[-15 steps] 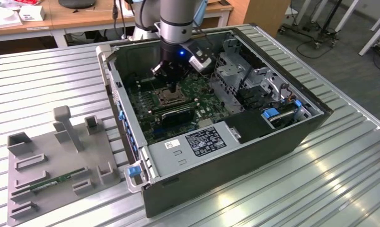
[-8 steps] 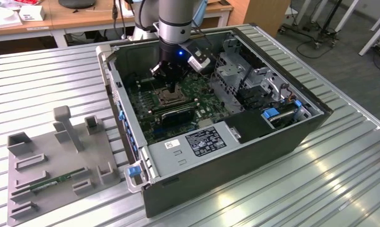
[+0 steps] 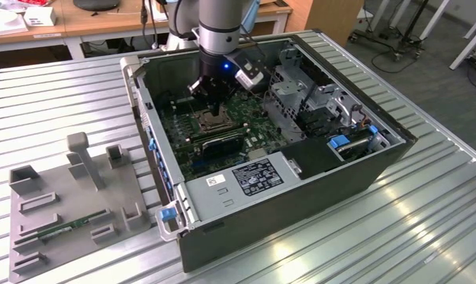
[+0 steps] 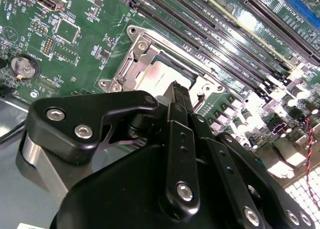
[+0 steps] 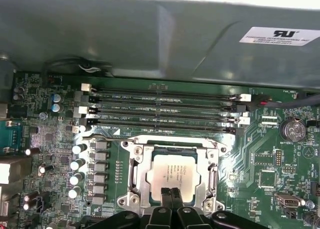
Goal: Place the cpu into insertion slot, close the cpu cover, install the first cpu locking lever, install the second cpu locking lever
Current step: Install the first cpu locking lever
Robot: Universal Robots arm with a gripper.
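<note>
1. The cpu [image 5: 173, 171] is seen lying flat in the slot [image 5: 129, 150], in the middle of the board [image 5: 280, 164].
2. The cover [image 5: 172, 148] appears to be laid down around it, and the chip is framed by its window. The first two steps are judged done.
3. The levers cannot be made out clearly, so whether either is latched cannot be told. Both are judged still to do.
4. The gripper [image 5: 171, 195] is held narrow with its fingertips pressed together and nothing between them, at the cpu's edge.
5. In the exterior view the gripper [image 3: 214, 111] hangs inside the case [image 3: 301, 195], over the slot.
</note>
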